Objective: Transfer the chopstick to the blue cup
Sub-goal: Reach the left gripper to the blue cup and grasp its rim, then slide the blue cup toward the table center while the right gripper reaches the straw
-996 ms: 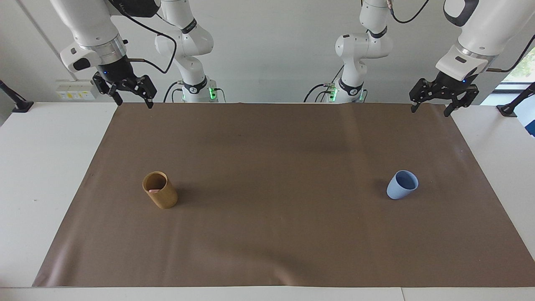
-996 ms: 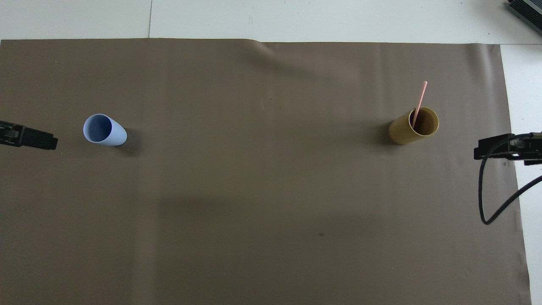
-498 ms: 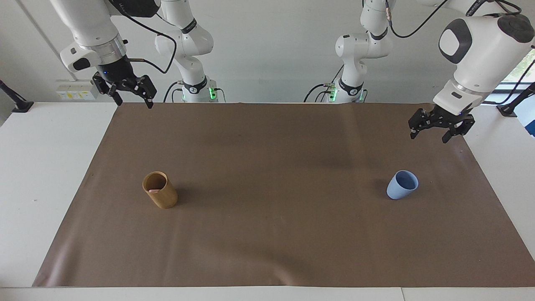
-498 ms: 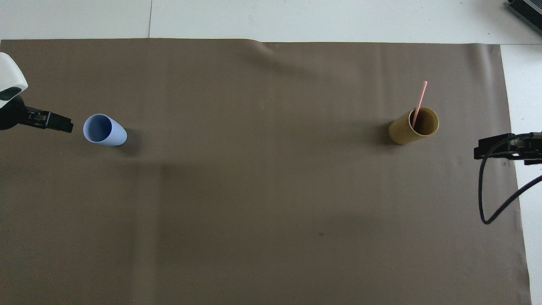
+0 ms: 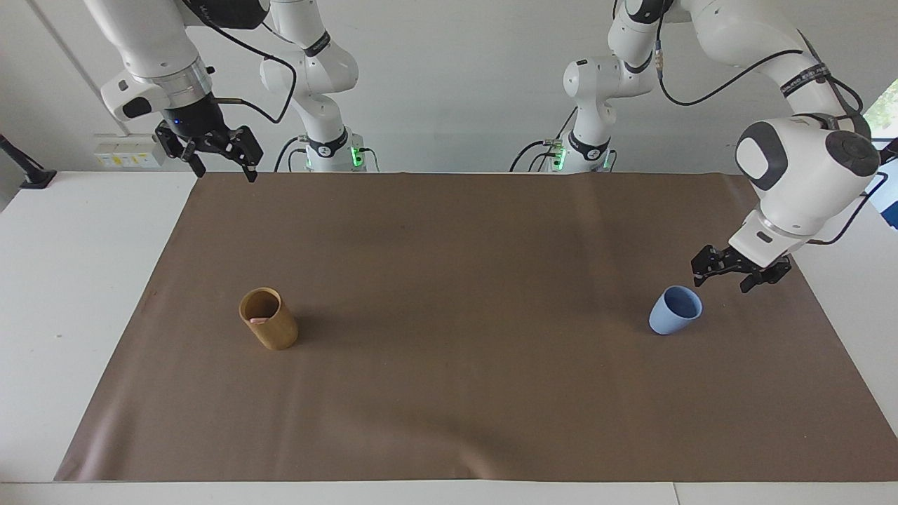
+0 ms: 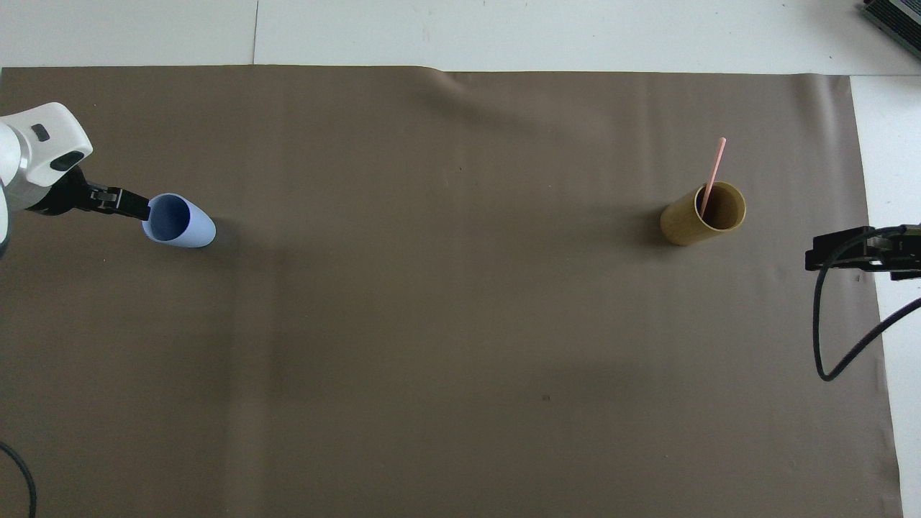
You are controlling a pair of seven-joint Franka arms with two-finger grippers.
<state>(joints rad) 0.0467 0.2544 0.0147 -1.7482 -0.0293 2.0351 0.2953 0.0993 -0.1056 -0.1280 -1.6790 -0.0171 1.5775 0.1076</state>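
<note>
1. Left claw (image 5: 729, 272): low over the brown mat (image 5: 449, 393), just beside the rim of the blue cup (image 5: 675, 310), at about the cup's 2 o'clock in the facing view. Fingers spread, nothing between them. Contact with the rim cannot be confirmed.

2. Right claw (image 5: 219, 156): waiting high over the middle of the mat's edge at the right arm's end of the worktop (image 5: 70, 294). Fingers spread, empty.

3. Chopstick (image 6: 713, 175): one pale pink stick visible, standing tilted in the tan bamboo holder (image 5: 269, 327), its upper part projecting above the rim in the overhead view. Holder and blue cup stand well apart, at either end of the mat. Transfer not begun, in my judgement.

4. Risk: the blue cup is light and narrow at the base. A finger catching the rim on a sideways approach could tip or slide it.

5. Risk: if the left claw grips the cup wall, an off-centre pinch could let it twist or slip free.

6. Risk: the stick is thin and leaning. A claw closing slightly off its line could miss it or push it down into the holder.

7. Risk: pulling the stick at an angle could drag the holder's rim and topple it.

8. Risk: the stick stands taller than the cup and could tip it on release.
</note>
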